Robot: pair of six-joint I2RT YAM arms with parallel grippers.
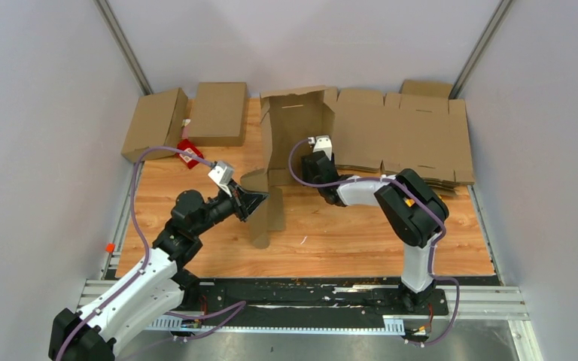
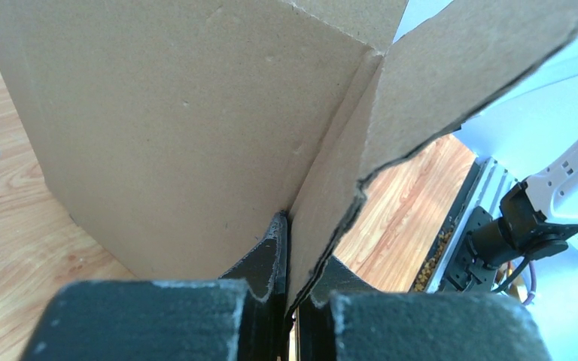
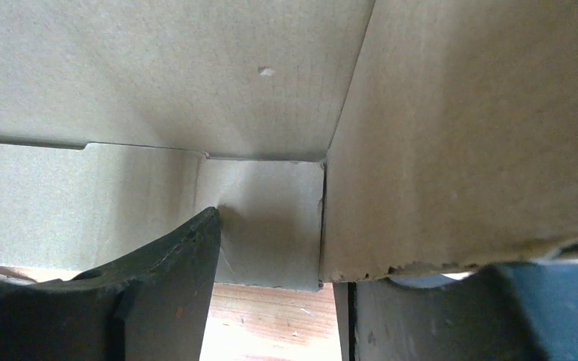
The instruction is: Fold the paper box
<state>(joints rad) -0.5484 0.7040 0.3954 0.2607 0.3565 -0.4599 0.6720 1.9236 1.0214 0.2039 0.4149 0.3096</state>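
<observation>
Where the overhead camera looks down on the wooden counter (image 1: 346, 233), the box (image 1: 297, 131) stands half-formed at the middle back, open side down, with loose flaps hanging toward the near side. The left claw (image 1: 252, 201) is at the box's near left corner, pinched on one flap (image 1: 263, 222). The right claw (image 1: 320, 150) reaches into the box from the near right. Just right of the box lies a pile of flat cardboard sheets (image 1: 414, 135). Two finished boxes (image 1: 154, 120) sit at the back left, with a small red object (image 1: 188, 153) on the counter in front of them.

In the left wrist view, the left claw (image 2: 290, 301) is narrow, its fingers (image 2: 267, 259) pressed together on the lower edge of the flap (image 2: 421, 90), right where it meets the box wall (image 2: 181, 113). The counter (image 2: 7, 226) shows to the left.

In the right wrist view, the right claw (image 3: 278, 256) sits inside the box (image 3: 158, 75), facing an inner corner. Its jaws are about half wide. The left finger (image 3: 165, 286) has its tip against a small panel, and the torn lower edge of the side wall (image 3: 482, 135) lies over the right finger. Nothing is clamped between them, and a strip of counter (image 3: 271, 323) shows through the gap.
</observation>
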